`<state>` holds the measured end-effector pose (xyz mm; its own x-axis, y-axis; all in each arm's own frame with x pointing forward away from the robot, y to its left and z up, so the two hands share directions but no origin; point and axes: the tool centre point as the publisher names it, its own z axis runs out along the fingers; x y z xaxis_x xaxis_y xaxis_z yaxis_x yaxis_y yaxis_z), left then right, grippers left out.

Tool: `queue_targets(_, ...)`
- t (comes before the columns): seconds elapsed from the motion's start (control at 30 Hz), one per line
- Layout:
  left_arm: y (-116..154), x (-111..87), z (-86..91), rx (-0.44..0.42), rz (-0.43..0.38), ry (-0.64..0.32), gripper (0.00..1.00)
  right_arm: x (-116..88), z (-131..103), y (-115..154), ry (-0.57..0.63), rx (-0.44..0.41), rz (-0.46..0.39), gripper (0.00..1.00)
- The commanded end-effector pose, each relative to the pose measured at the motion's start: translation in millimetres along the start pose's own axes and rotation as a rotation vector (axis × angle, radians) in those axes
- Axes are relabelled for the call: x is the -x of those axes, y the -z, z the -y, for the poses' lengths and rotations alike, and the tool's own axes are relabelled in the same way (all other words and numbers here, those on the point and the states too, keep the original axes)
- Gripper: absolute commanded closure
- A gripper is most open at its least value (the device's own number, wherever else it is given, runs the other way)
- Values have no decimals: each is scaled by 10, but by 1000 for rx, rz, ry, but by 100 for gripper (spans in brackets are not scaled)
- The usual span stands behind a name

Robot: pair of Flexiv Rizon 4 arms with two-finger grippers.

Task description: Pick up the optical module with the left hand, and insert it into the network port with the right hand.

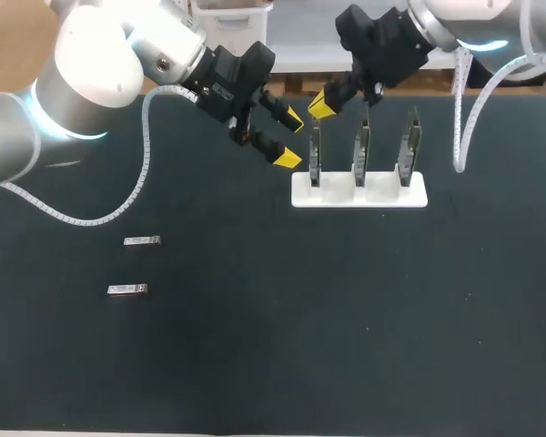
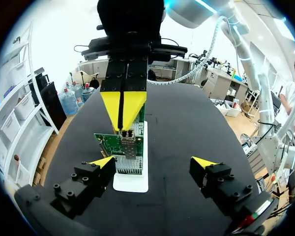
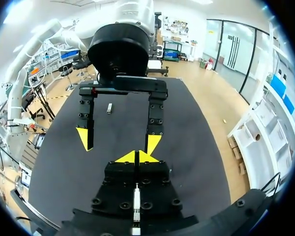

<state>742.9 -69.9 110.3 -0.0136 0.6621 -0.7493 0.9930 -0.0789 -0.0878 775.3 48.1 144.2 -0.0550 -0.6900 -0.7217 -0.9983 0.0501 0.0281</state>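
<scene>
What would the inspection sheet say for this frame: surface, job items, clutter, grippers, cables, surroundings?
Surface: black table.
Job's things: optical module and second module lie on the table's left; white holder carries three upright boards.
Clutter: nothing seen.
Grippers: left gripper open beside the holder; right gripper shut and empty over the leftmost board.
Cables: white coiled cable on the left arm, another cable on the right.
Surroundings: shelves, water jugs and a person.

surface: black table (image 1: pixel 273 364) | on it: white stand (image 1: pixel 358 193), far module (image 1: pixel 142 241), near module (image 1: pixel 126 290)
</scene>
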Motion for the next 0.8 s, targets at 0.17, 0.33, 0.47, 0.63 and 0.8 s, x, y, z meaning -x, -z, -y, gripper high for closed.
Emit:
queue_targets(0.17, 1, 6, -8, -2, -3, 1, 0, 108, -27, 308, 38, -31, 93, 100)
queue_targets(0.33, 1, 6, -8, -2, -3, 1, 0, 24, -70, 585, 58, 3, 126, 100)
queue_targets(0.47, 1, 6, -8, -2, -3, 1, 0, -134, -94, 728, 59, 51, 128, 100)
queue_targets(0.63, 1, 6, -8, -2, -3, 1, 0, -312, -94, 834, 15, 99, 147, 100)
queue_targets(0.8, 1, 6, -8, -2, -3, 1, 0, -433, -123, 879, 10, 121, 132, 100)
